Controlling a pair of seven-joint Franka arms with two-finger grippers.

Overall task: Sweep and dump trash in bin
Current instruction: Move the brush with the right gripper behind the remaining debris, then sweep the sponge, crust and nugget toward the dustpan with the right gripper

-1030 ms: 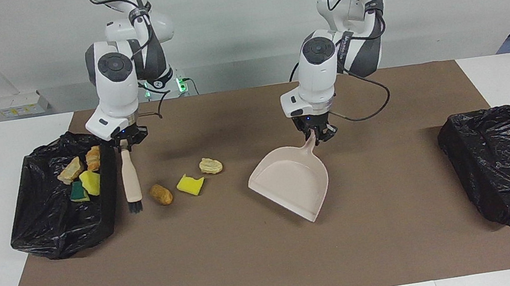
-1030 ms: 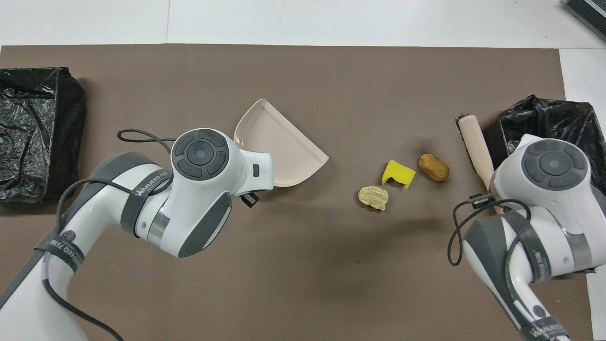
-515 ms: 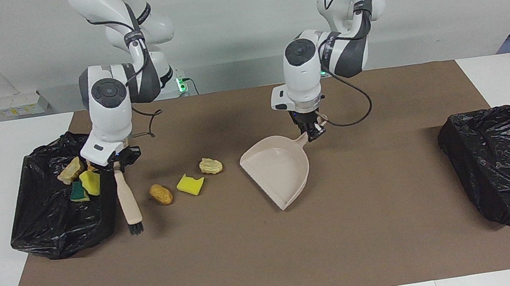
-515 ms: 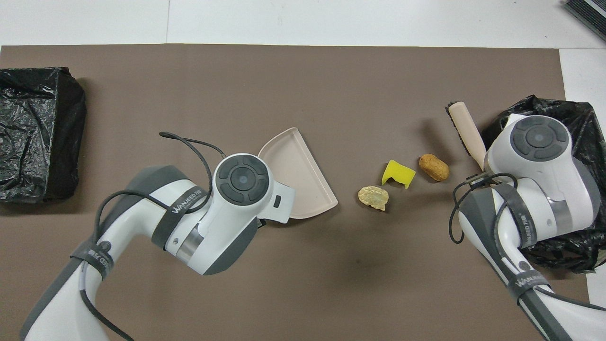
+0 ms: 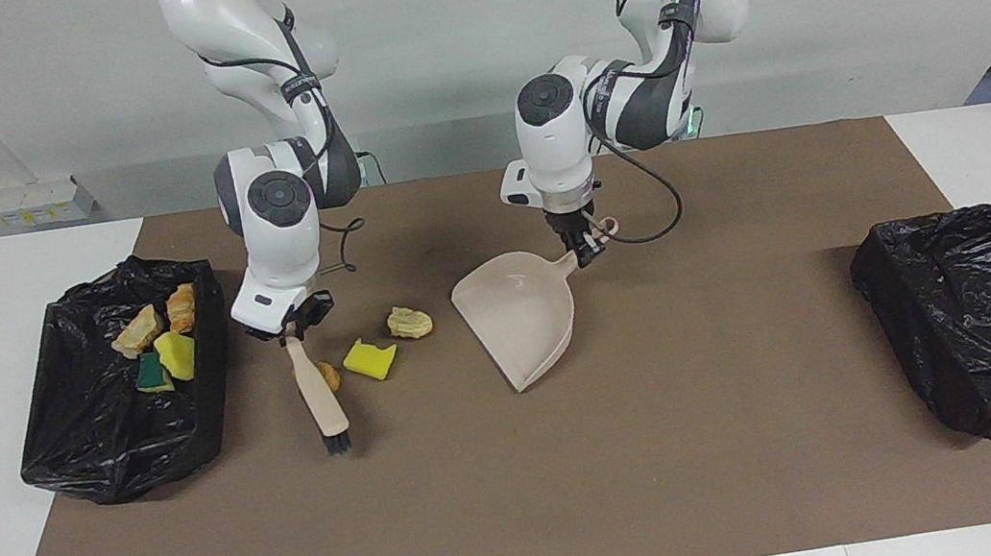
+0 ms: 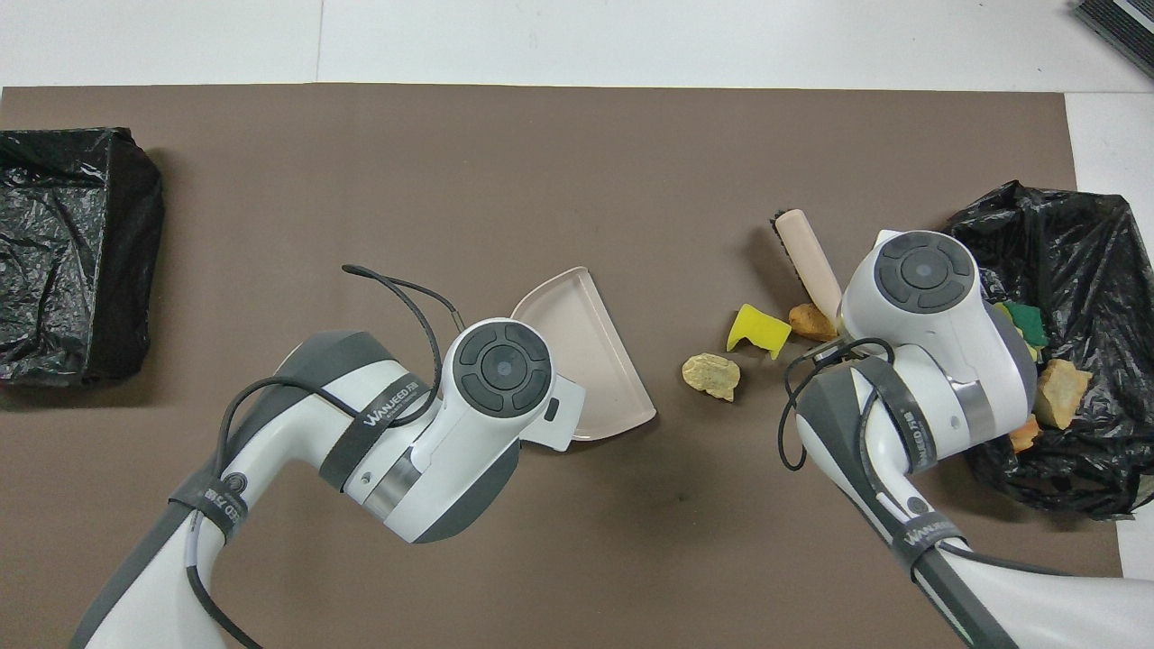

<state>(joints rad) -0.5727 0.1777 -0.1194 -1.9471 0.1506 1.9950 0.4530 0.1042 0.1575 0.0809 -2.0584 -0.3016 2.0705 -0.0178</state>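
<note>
My right gripper (image 5: 293, 324) is shut on the end of the beige brush (image 5: 320, 395), which slants down over the mat with its dark bristles low. The brush (image 6: 809, 261) crosses a brown lump of trash (image 5: 331, 375). Beside that lump lie a yellow sponge piece (image 5: 369, 359) and a tan lump (image 5: 410, 322). My left gripper (image 5: 586, 251) is shut on the handle of the beige dustpan (image 5: 521, 318). The pan is tilted and its open lip faces the three pieces. The black-lined bin (image 5: 92, 441) at the right arm's end holds several scraps (image 5: 175, 354).
A second black-bagged bin (image 5: 984, 306) stands at the left arm's end of the table. The brown mat (image 5: 509, 509) covers most of the table, with white tabletop around it. Cables loop from both wrists.
My right arm has carried the brush away from the bin's side to over the brown lump. My left arm has brought the dustpan closer to the trash and turned its lip toward it.
</note>
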